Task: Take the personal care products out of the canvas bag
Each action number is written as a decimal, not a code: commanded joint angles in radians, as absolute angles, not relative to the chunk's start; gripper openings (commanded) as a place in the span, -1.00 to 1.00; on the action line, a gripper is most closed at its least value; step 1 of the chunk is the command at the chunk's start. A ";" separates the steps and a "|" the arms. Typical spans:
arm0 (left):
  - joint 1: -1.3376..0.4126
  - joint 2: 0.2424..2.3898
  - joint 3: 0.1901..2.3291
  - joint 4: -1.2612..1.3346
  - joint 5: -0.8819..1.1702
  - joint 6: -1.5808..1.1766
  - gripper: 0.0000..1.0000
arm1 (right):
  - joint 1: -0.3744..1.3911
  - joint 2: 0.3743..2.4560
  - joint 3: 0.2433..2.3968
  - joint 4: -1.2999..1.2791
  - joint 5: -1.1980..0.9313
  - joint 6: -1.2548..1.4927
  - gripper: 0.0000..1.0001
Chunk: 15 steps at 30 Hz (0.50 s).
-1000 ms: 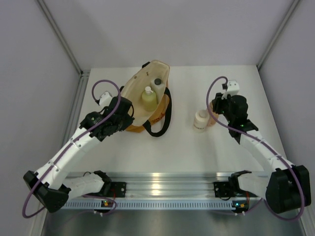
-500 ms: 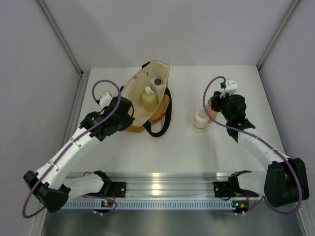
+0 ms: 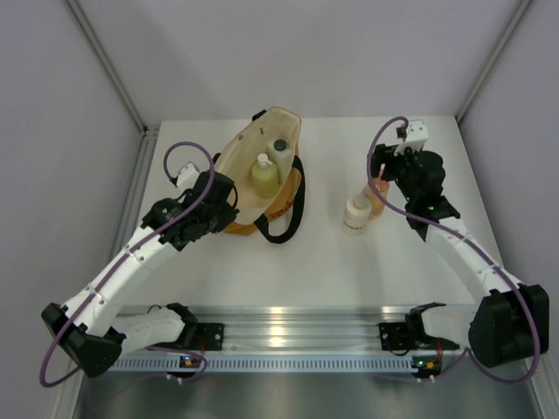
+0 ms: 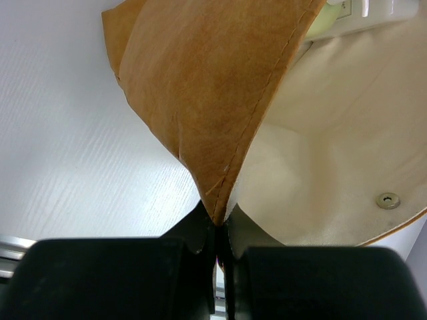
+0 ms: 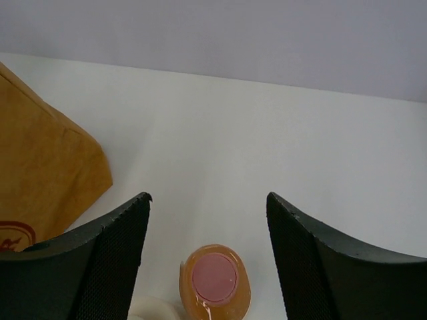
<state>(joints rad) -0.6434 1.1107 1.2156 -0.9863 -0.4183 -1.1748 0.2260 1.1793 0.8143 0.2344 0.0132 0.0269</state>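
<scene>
The canvas bag (image 3: 234,161) lies open at the table's back left, and my left gripper (image 3: 229,204) is shut on its near rim. In the left wrist view the jaws (image 4: 217,223) pinch the mustard and cream fabric (image 4: 200,100). Inside the bag stand a pale yellow-green bottle (image 3: 265,175) and a white bottle with a dark cap (image 3: 279,150). A squat white jar (image 3: 355,214) and an orange-pink bottle (image 3: 376,196) stand side by side on the table to the right. My right gripper (image 5: 209,197) hangs open above the orange-pink bottle (image 5: 215,280), not touching it.
Black strap handles (image 3: 293,205) trail from the bag onto the table toward the jar. A corner of the bag (image 5: 47,180) shows at the left of the right wrist view. Grey walls close in the table at the back and both sides.
My right gripper has opened, let go of the orange-pink bottle beside the jar, and drawn back from it. The left gripper keeps its hold on the bag.
</scene>
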 commanded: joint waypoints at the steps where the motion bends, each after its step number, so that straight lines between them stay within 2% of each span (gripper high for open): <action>1: -0.644 1.120 1.236 -0.954 -0.403 -1.169 -1.00 | 0.230 1.155 0.940 0.172 -0.041 0.057 0.38; 8: -0.644 1.132 1.256 -0.948 -0.399 -1.154 -1.00 | 0.340 1.218 1.162 -0.072 -0.051 0.184 0.34; 15: -0.646 1.209 1.311 -0.931 -0.361 -1.082 -1.00 | 0.633 1.373 1.471 -0.262 0.064 0.202 0.33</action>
